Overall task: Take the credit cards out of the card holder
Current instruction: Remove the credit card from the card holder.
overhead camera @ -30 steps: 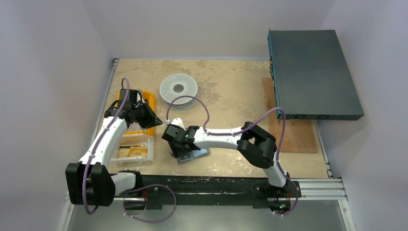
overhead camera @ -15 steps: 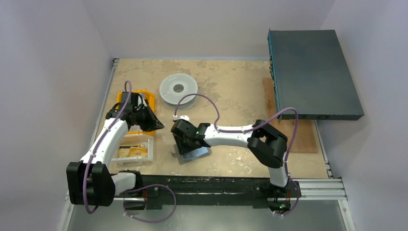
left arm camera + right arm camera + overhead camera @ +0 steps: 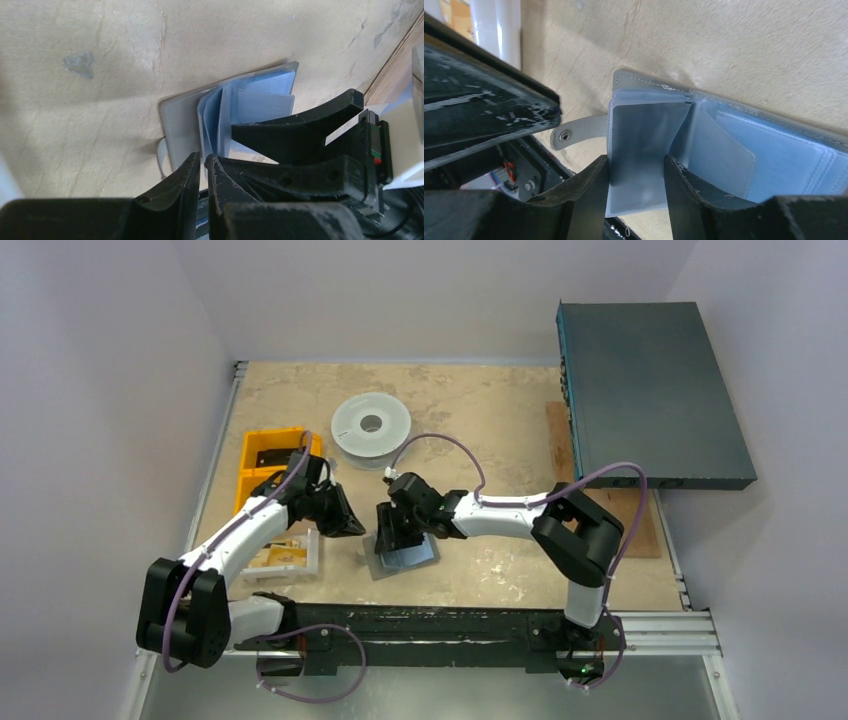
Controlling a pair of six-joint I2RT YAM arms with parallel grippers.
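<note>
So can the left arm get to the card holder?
Probably yes. The left gripper sits just beside the open card holder with nothing between them, but the right gripper straddles its pages.

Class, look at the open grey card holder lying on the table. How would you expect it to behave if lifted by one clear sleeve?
Probably floppy: its clear sleeves fan out and curl rather than lie flat. Likely light, since the card holder looks thin. The glossy plastic may slip in a grip, and the snap strap would dangle.
</note>
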